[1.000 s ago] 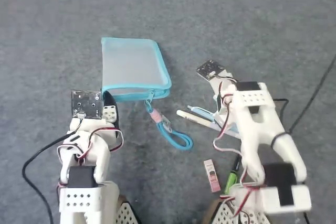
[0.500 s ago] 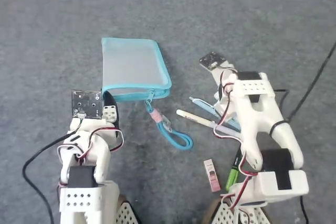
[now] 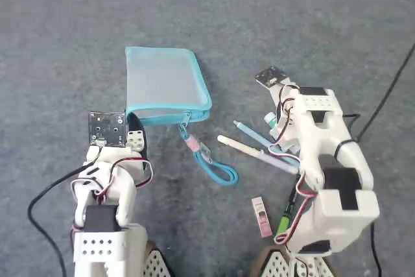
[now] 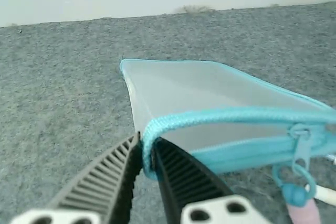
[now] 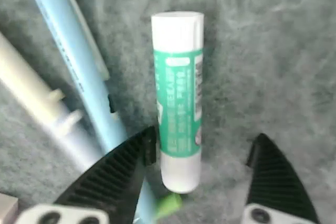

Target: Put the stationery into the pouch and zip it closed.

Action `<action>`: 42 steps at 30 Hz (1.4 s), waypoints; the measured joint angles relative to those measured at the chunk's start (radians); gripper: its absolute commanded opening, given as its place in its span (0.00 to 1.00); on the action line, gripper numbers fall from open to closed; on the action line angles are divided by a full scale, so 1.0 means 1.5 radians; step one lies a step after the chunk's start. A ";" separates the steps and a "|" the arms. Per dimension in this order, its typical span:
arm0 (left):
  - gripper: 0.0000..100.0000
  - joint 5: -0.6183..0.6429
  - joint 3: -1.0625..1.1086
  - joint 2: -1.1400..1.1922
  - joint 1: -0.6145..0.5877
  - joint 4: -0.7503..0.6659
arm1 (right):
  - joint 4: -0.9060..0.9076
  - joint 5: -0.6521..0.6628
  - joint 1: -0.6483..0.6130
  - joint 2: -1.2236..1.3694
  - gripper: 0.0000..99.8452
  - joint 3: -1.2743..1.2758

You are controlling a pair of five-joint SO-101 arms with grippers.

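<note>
Green glue stick [image 5: 178,103], cap pointing away, lies along the spread right end effector [image 5: 205,140]; left end effector [image 4: 147,153] pinches pouch [image 4: 210,93].

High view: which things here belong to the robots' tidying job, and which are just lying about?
Part of the job: pouch, blue pen, white pen, glue stick, pink eraser, green marker.

Just there: grey mat, black cable.
</note>
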 measured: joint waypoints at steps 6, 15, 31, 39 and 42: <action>0.01 0.000 0.000 0.000 0.000 0.000 | -0.007 -0.001 0.003 0.003 0.01 -0.013; 0.01 0.000 0.082 0.000 0.082 -0.103 | 0.089 -0.001 0.001 0.005 0.02 -0.029; 0.01 0.000 0.082 0.000 0.083 -0.104 | 0.082 -0.001 0.012 -0.086 0.10 0.047; 0.01 0.000 0.082 0.000 0.083 -0.104 | 0.068 -0.001 0.015 -0.164 0.16 0.119; 0.01 0.000 0.082 0.000 0.083 -0.104 | 0.048 -0.001 0.016 -0.164 0.16 0.141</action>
